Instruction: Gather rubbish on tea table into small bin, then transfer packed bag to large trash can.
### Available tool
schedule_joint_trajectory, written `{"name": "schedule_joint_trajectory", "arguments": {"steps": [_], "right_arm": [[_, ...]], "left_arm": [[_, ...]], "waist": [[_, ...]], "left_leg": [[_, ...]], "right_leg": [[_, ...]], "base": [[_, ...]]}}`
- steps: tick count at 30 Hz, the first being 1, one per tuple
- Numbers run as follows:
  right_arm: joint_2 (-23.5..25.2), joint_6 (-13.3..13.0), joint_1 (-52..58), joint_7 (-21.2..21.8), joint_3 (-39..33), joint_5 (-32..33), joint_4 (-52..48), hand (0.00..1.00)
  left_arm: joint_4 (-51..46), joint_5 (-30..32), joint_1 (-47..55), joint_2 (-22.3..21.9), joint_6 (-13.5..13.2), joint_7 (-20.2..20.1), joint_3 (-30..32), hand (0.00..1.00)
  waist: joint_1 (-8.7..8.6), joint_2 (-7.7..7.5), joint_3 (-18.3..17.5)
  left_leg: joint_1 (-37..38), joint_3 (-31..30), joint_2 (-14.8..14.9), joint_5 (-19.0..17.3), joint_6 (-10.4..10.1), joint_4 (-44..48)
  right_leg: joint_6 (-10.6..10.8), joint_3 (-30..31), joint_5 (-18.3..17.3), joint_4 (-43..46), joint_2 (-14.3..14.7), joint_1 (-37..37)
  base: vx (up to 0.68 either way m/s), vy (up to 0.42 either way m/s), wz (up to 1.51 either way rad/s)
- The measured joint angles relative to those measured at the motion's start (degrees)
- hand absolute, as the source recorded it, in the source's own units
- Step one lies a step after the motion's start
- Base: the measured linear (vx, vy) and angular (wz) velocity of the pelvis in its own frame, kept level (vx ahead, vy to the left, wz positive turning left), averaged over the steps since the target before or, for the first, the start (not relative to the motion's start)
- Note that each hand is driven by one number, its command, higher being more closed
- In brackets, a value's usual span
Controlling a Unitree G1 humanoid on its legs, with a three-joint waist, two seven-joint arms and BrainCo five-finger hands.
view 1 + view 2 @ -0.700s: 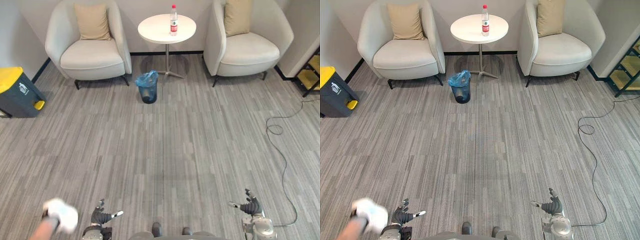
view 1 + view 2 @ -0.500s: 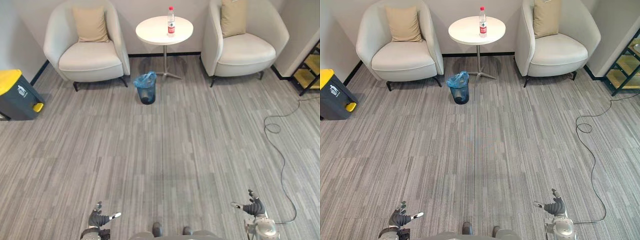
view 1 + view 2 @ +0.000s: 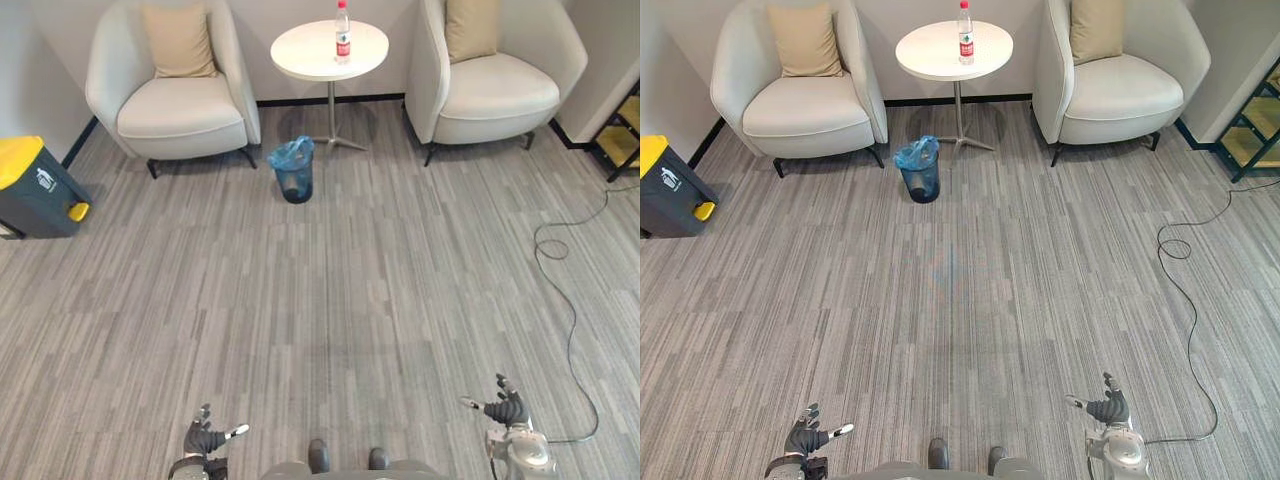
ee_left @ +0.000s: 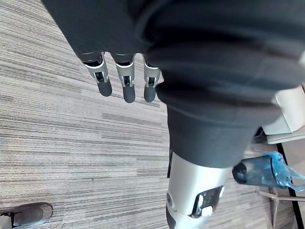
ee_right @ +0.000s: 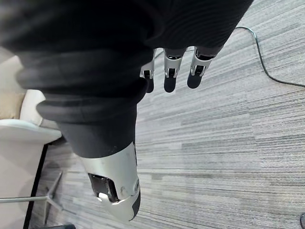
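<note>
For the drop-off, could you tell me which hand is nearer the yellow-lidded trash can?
Left. The left hand is on the same side as the trash can; the right hand is across the floor, farther off.

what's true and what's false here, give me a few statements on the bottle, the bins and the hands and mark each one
1. A bottle stands upright on the round white table. True.
2. The small bin lies tipped over. False: it stands upright on the floor near the table's foot, lined with a blue bag.
3. The large trash can, dark with a yellow lid, stands on the robot's left. True.
4. The left hand grips the blue bag. False: its fingers are straight and hold nothing.
5. The right hand is open and holds nothing. True.
</note>
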Motion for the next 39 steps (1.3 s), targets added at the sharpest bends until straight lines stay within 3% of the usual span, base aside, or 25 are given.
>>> {"name": "schedule_joint_trajectory", "arguments": {"steps": [4, 5, 7, 8, 11, 13, 14, 15, 16, 17, 19, 20, 22, 24, 28, 29, 30, 31, 32, 33, 34, 35, 36, 37, 39], "right_arm": [[0.1, 0.4, -0.7, -1.0, -0.1, 0.1, 0.0, 0.0], [0.1, 0.9, -0.6, -1.0, -0.1, 0.3, 0.0, 0.0], [0.4, 1.2, -0.6, -1.0, 0.0, 1.2, -0.2, 0.0], [1.0, 1.5, -0.2, -1.1, 0.3, 1.5, -0.6, 0.0], [0.9, 2.0, -0.4, -1.1, 1.1, 1.6, -2.5, 0.0], [-0.7, 2.0, -1.7, -1.1, 1.2, 1.5, -3.6, 0.0], [-1.3, 2.0, -1.8, -1.3, 1.7, 1.5, -4.6, 0.0], [-1.4, 2.0, -1.6, -1.4, 2.1, 1.5, -4.8, 0.0], [-1.6, 2.0, -1.2, -1.6, 2.8, 1.5, -4.8, 0.0], [-1.6, 2.0, -1.8, -2.1, 2.9, 1.5, -4.7, 0.0], [-1.3, 2.0, -2.3, -2.1, 3.5, 1.4, -6.0, 0.0], [-1.6, 1.8, -2.5, -2.2, 4.8, 1.5, -6.6, 0.0], [-1.0, 1.4, -2.7, -2.2, 5.7, 1.5, -6.7, 0.0], [0.7, 0.4, -3.1, -3.0, 5.5, 1.6, -7.6, 0.0], [0.3, -0.2, -5.0, -3.3, 4.9, 2.6, -6.4, 0.0], [0.2, -0.1, -5.1, -3.3, 4.7, 3.4, -5.0, 0.0], [-0.6, 0.0, -4.7, -3.3, 4.6, 3.4, -3.9, 0.0], [-0.9, 0.1, -4.4, -3.4, 4.5, 3.4, -3.8, 0.0], [0.0, 0.5, -4.5, -3.3, 4.5, 3.4, -2.7, 0.0], [0.2, 0.7, -4.5, -3.3, 4.5, 3.4, -2.3, 0.0], [0.2, 0.8, -4.7, -3.3, 4.2, 3.4, -1.5, 0.0], [0.5, 0.8, -4.4, -3.3, 3.9, 3.4, -1.5, 0.0], [0.8, 0.8, -4.2, -3.3, 4.0, 3.4, -1.3, 0.0], [1.2, 0.9, -4.0, -3.3, 4.1, 3.4, -0.3, 0.0], [1.3, 0.9, -3.9, -3.3, 5.1, 3.3, 0.1, 0.0]], "left_arm": [[-3.0, -1.3, -0.1, -1.2, 0.0, 0.1, -0.1, 0.0], [-3.4, -1.4, -0.1, -1.3, 0.0, 0.1, -0.1, 0.0], [-3.5, -1.4, -0.2, -1.1, 0.1, 0.3, -0.4, 0.0], [-3.7, -1.4, -0.7, -0.3, 0.2, 0.4, -1.0, 0.0], [-3.7, -1.8, -1.3, 0.7, 0.7, 1.3, -2.3, 0.0], [-3.7, -2.6, -3.8, 0.6, 0.7, 1.5, -2.9, 0.0], [-3.7, -2.7, -4.8, 0.7, 0.6, 1.5, -3.1, 0.0], [-3.8, -2.7, -5.3, 1.0, 0.5, 1.5, -3.1, 0.0], [-3.7, -2.6, -5.6, 1.0, 0.5, 1.6, -3.0, 0.0], [-3.8, -2.6, -5.9, 0.1, 0.5, 1.6, -3.2, 0.0], [-3.8, -2.6, -6.5, -0.3, 0.5, 1.4, -4.1, 0.0], [-3.8, -2.7, -5.9, -1.5, 0.5, 1.4, -4.0, 0.0], [-3.9, -2.7, -5.4, -1.8, 0.5, 1.3, -4.1, 0.0], [-5.8, -2.7, -4.6, -1.8, 0.4, 1.3, -4.2, 0.0], [-6.6, -2.7, -4.6, -2.1, 0.5, 1.3, -4.6, 0.0], [-6.6, -2.7, -4.6, -2.5, 0.5, 1.3, -4.7, 0.0], [-6.9, -2.8, -3.5, -3.6, 0.5, 1.3, -4.8, 0.0], [-7.1, -2.8, -2.8, -4.0, 0.5, 1.3, -4.8, 0.0], [-6.4, -2.8, -2.4, -3.6, 0.7, 1.4, -4.1, 0.0], [-6.3, -2.8, -2.8, -3.6, 0.8, 1.5, -4.0, 0.0], [-6.8, -2.8, -3.0, -3.9, 0.6, 1.5, -4.3, 0.0], [-6.7, -2.8, -3.0, -3.9, 0.7, 1.5, -4.5, 0.0], [-6.6, -2.8, -3.2, -3.6, 0.7, 1.7, -4.7, 0.0], [-6.2, -2.9, -3.5, -3.0, 0.9, 2.5, -5.3, 0.0], [-6.1, -3.0, -3.6, -2.8, 0.8, 2.8, -5.4, 0.0]], "waist": [[0.79, 0.25, 0.1], [0.79, 0.29, 0.4], [0.56, 0.46, 1.4], [0.1, 0.15, 1.9], [-0.63, 0.02, 3.7], [-1.71, 2.09, 5.6], [-2.52, 2.84, 5.9], [-3.0, 2.08, 5.9], [-3.51, 1.09, 5.7], [-3.6, 2.15, 5.7], [-3.72, 1.99, 5.9], [-2.68, 2.2, 6.8], [-1.92, 1.92, 7.6], [-0.04, -0.18, 8.5], [2.39, -0.92, 9.3], [2.87, -1.05, 9.3], [3.9, 0.45, 8.5], [4.16, 1.79, 7.7], [4.96, -0.02, 6.8], [4.53, -1.16, 6.3], [3.8, -1.97, 6.1], [3.51, -2.21, 6.3], [3.19, -2.54, 6.4], [2.34, -2.63, 6.5], [2.11, -2.18, 6.5]], "left_leg": [[-2.9, 1.0, -0.6, -4.8, 1.1, 5.2], [-3.4, 0.9, -1.2, -7.2, 1.4, 7.4], [-2.4, 0.1, -1.4, -9.1, 2.3, 8.3], [-1.2, -0.5, -1.8, -10.3, 2.8, 8.3], [2.3, -1.4, -1.4, -11.5, 2.7, 8.0], [5.5, -2.6, 1.7, -13.0, 1.9, 6.6], [6.9, -4.0, 2.7, -13.1, 0.3, 5.1], [7.6, -4.4, 2.6, -13.2, -0.3, 5.1], [9.3, -4.9, 3.1, -14.5, -2.7, 6.7], [8.0, -4.7, 4.9, -14.1, -4.9, 11.8], [2.5, -3.7, 5.8, -9.6, -7.2, 25.8], [-2.8, -3.3, 8.2, 0.1, -6.3, 42.5], [-6.3, -1.6, 11.1, -2.0, -3.3, 55.4], [-12.4, 1.2, 11.8, -4.9, -1.3, 61.2], [-26.0, 1.8, 7.9, -7.3, -1.3, 45.0], [-26.5, 1.0, 5.0, -5.3, -3.5, 31.6], [-26.3, -0.5, 4.2, -0.8, -4.1, 18.5], [-26.5, -1.6, 4.4, 1.2, -2.7, 15.9], [-27.4, -1.6, 2.4, 3.7, 1.8, 20.7], [-27.4, -0.9, 1.5, 2.1, 2.2, 21.8], [-26.6, -0.3, 0.0, -0.8, 3.2, 23.5], [-23.7, -0.5, -1.2, -4.0, 4.2, 24.5], [-21.5, -0.7, -1.9, -4.9, 4.5, 24.3], [-16.1, -0.9, -2.6, -6.8, 5.2, 23.0], [-7.1, -1.5, -2.8, -8.0, 5.3, 18.3]], "right_leg": [[2.5, 0.9, -4.7, 7.4, -1.2, -4.2], [5.0, 0.3, -7.7, 15.8, -2.3, -7.6], [6.1, -1.6, -8.8, 27.4, -3.4, -12.8], [5.4, -3.7, -9.7, 34.7, -4.7, -16.1], [4.5, -7.0, -11.5, 36.6, -5.9, -20.2], [4.2, -10.4, -10.3, 28.9, -4.5, -26.0], [3.7, -10.9, -6.0, 21.5, -3.3, -27.9], [3.2, -10.4, -3.1, 18.2, -3.4, -28.7], [-1.2, -10.0, 6.0, 17.8, -3.4, -29.1], [-3.6, -11.1, 3.1, 20.7, -2.9, -28.7], [-4.6, -11.7, 0.2, 20.9, -2.9, -26.0], [-5.4, -11.2, -1.5, 17.5, -1.5, -18.7], [-6.3, -9.8, -2.0, 13.5, 0.4, -10.6], [-7.2, -7.3, -3.2, 7.7, 0.6, -1.4], [-4.3, -4.3, -7.2, 1.0, -1.2, 7.6], [-3.0, -3.2, -8.9, 0.3, -2.5, 9.9], [-2.5, -2.0, -9.9, -0.2, -1.6, 11.4], [-2.2, -1.3, -11.2, 0.2, -1.1, 12.3], [0.4, 0.2, -14.7, 3.4, -3.4, 12.8], [1.3, 0.2, -15.5, 6.7, -5.0, 11.4], [3.4, 1.3, -15.5, 18.0, -6.6, 7.3], [11.4, 2.2, -11.5, 32.0, -7.8, 2.4], [14.5, 2.8, -9.1, 39.3, -8.3, 0.2], [13.3, 1.9, -9.7, 50.5, -8.9, -3.0], [8.6, -3.8, -11.8, 54.5, -10.9, -7.3]], "base": [[0.1, 0.076, -0.18], [0.09, 0.067, 0.0], [0.19, 0.081, 0.05], [0.24, 0.053, 0.16], [0.36, 0.005, 0.16], [0.48, -0.059, 0.39], [0.53, -0.086, 0.65], [0.61, -0.135, 0.7], [0.68, -0.17, 0.42], [0.81, -0.231, 0.32], [0.68, -0.214, 0.11], [0.69, -0.225, -0.12], [0.73, -0.189, -0.34], [0.66, -0.097, -0.45], [0.6, 0.042, -0.4], [0.6, 0.153, -0.51], [0.63, 0.186, -0.64], [0.66, 0.247, -0.76], [0.56, 0.213, -0.43], [0.7, 0.233, -0.15], [0.69, 0.209, 0.14], [0.68, 0.21, 0.09], [0.79, 0.206, 0.17], [0.78, 0.163, 0.17], [0.63, 0.099, 0.05]]}}
